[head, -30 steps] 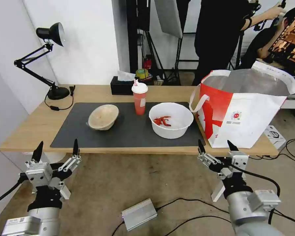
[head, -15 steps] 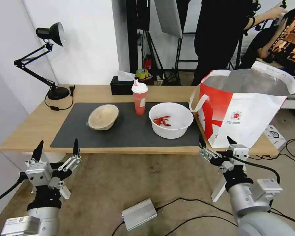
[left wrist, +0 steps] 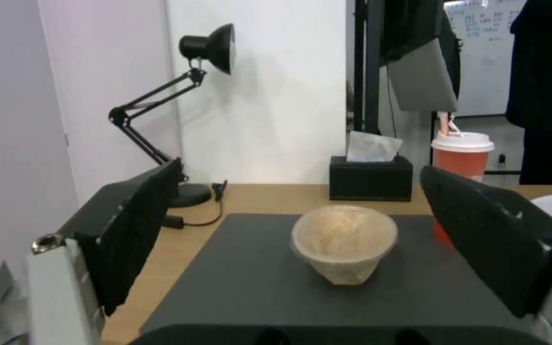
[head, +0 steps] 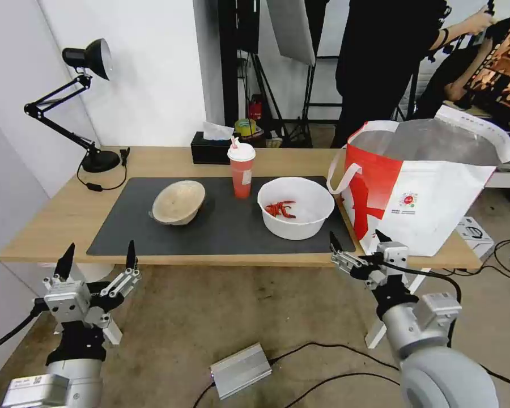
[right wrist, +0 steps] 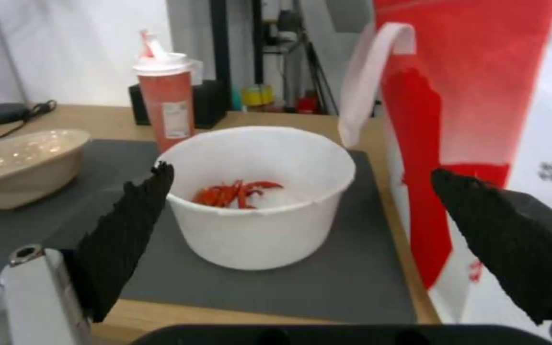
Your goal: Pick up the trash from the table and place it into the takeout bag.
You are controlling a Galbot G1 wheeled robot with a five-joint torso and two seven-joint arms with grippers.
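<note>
The right gripper is hovering, jaws apart and empty, at the counter edge before the white bowl. The left gripper, also apart, is waiting in front of the counter edge. The takeout bag is standing just beside the white bowl.

Left gripper: on the robot's left, wrist raised, black fingers spread wide, pointing up and forward, nothing between them | Right gripper: out front on the right, arm angled inward, fingers parted wide, holding nothing
</note>
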